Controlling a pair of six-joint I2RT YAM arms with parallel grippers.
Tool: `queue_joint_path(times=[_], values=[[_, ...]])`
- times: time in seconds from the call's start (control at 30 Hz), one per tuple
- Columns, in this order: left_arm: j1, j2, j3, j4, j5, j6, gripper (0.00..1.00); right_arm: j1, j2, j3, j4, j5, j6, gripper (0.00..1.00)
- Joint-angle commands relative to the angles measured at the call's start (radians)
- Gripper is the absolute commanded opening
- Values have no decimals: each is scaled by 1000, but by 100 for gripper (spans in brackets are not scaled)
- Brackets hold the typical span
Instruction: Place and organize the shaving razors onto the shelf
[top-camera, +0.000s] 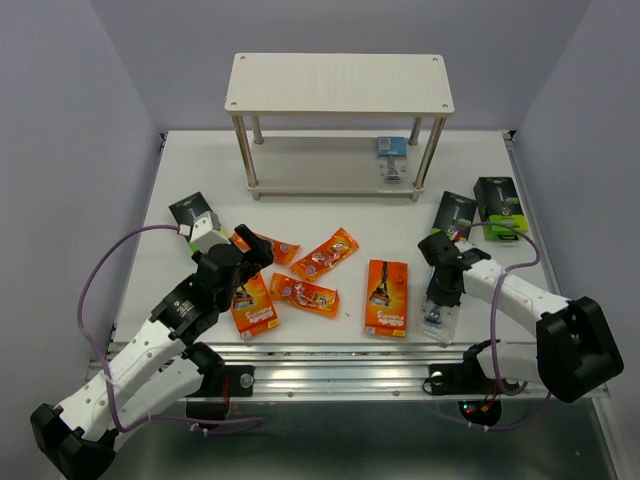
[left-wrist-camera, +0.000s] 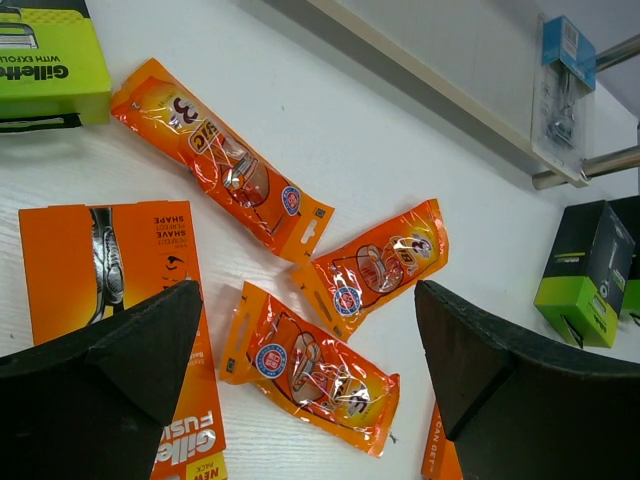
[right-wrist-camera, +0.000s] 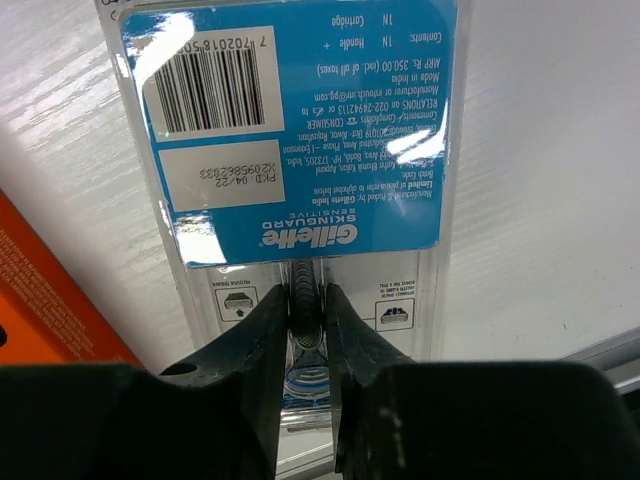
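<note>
Blister pack (right-wrist-camera: 290, 130), clear-blue plastic: at white table's (top-camera: 330, 215) near edge, pinched by right gripper (right-wrist-camera: 305, 300); razor mostly hidden behind its fingers. Left gripper (left-wrist-camera: 305, 295): spread over orange foil packets (left-wrist-camera: 310, 370); flat orange box (left-wrist-camera: 110, 260) partly covered. Pale two-tier shelf (top-camera: 340, 85): second blister pack (top-camera: 391, 160) on lower board.

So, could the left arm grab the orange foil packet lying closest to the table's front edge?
Probably yes: the left end effector is open, with that orange foil packet lying flat and uncovered between its fingers in the wrist view.
</note>
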Motion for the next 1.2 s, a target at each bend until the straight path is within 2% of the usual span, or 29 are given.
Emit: queue_joint_path(times=[0.0,0.1,0.3,0.5,0.6,0.67,0.7,0.8,1.0,1.17], values=[[7,-19,8,9,-26,16,99,-5,-66,30,7,-12,-54,4],[7,-22,8,11,-25,16,99,-5,-122,79,-27,-46,-149,1],[7,-32,12,6,-31,16,99,4,-219,171,-77,-49,-214,1],[7,-46,18,-3,-39,13,99,31,-229,237,-4,-153,-319,1],[7,-51,17,-3,-40,12,99,100,-207,283,120,-185,-395,1],[5,-51,17,-6,-42,10,99,160,-149,340,200,-143,-447,1],[7,-52,17,-8,-48,6,99,226,-91,363,225,-68,-467,1],[7,-57,15,-18,-60,-4,99,286,44,468,319,14,-530,1],[7,-77,15,-31,-77,-13,99,298,230,594,522,57,-579,1],[7,-89,9,-38,-91,-25,99,298,391,647,764,109,-663,1]])
